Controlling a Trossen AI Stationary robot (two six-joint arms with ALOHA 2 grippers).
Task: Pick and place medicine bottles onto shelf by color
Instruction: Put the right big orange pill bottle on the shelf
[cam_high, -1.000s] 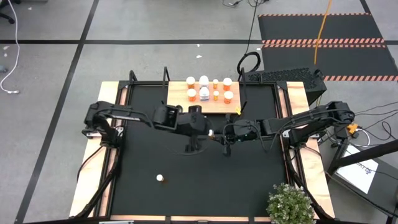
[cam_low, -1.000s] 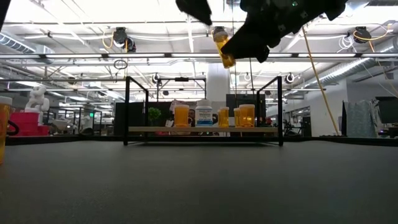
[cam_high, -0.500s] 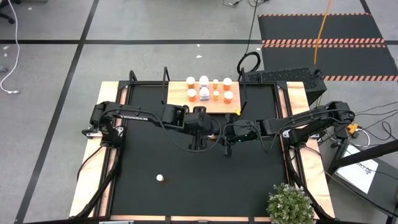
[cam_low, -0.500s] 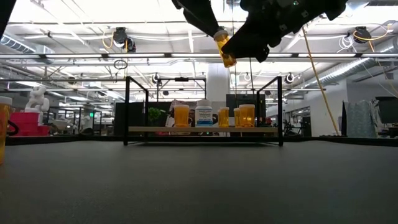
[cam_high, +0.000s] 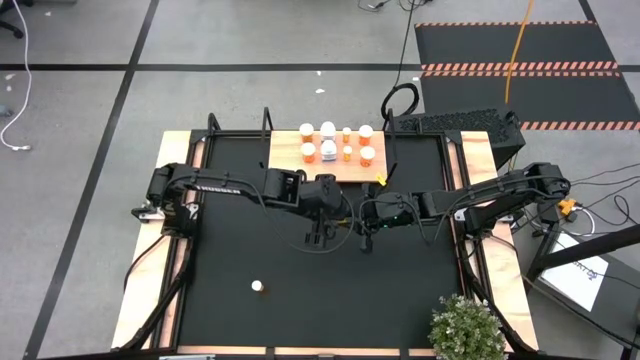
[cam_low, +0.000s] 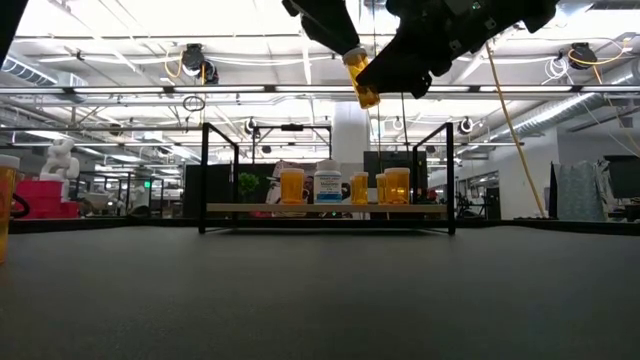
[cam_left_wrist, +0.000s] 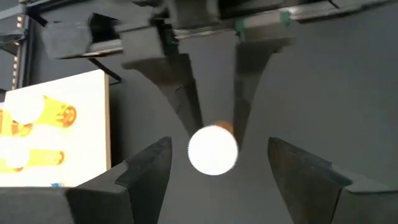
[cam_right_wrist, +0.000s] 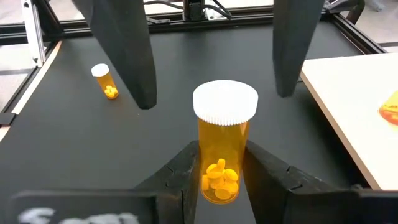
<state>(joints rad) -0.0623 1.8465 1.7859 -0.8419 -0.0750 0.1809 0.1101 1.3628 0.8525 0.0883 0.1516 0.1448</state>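
I had an orange bottle clamped at its base in my right claw, lifted off the surface just short of the shelf. My left claw stood wide open around its white cap, holding nothing. A handover, I judged: next, close left, release right.

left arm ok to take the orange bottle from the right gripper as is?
Probably yes. The right gripper holds the orange bottle by its lower body, cap end free. The left gripper is open, its fingers flanking the cap with nothing between.
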